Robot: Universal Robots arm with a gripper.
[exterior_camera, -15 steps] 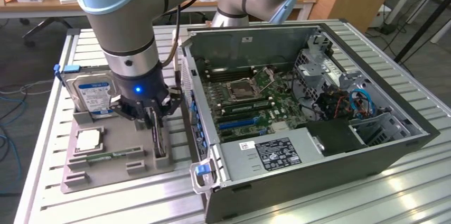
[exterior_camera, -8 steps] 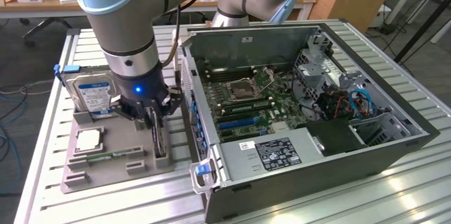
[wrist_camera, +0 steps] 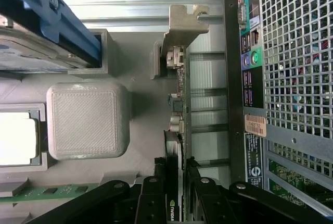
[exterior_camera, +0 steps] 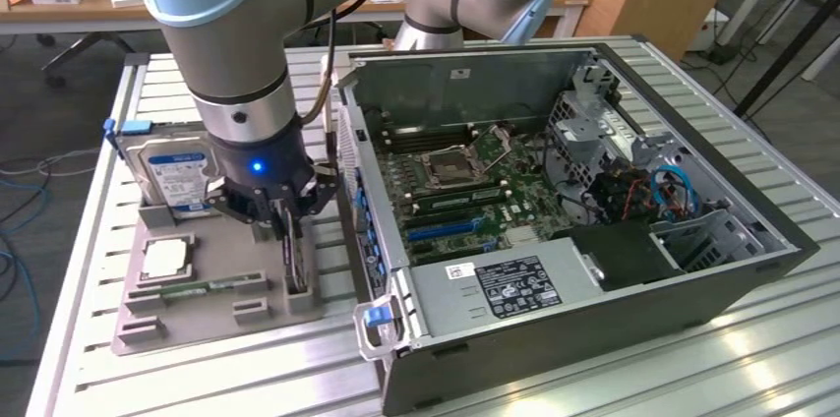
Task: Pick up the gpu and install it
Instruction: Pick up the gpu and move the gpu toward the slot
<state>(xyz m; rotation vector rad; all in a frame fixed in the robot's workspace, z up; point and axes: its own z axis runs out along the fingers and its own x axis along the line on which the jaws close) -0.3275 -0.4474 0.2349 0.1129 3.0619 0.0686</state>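
Jaws of the robot arm (exterior_camera: pixel 236 73) are low over the grey holder tray (exterior_camera: pixel 151 328), which lies on the slatted metal surface (exterior_camera: pixel 656 378) at the exterior view's left of the open computer case (exterior_camera: pixel 735 284). The gpu (wrist_camera: pixel 180 104) stands on its long edge in a slot at the side of the tray nearest the case. Its pale metal bracket (wrist_camera: pixel 182 23) is at the end far from the jaws. The jaws stand narrow, one on each side of the card. They already press on it. A hard drive (exterior_camera: pixel 177 176) with a blue label stands in the same tray, a processor chip (exterior_camera: pixel 164 258) lies flat there, and a green memory stick (exterior_camera: pixel 204 288) stands on its long edge. The motherboard (exterior_camera: pixel 459 181) inside the case is uncovered.
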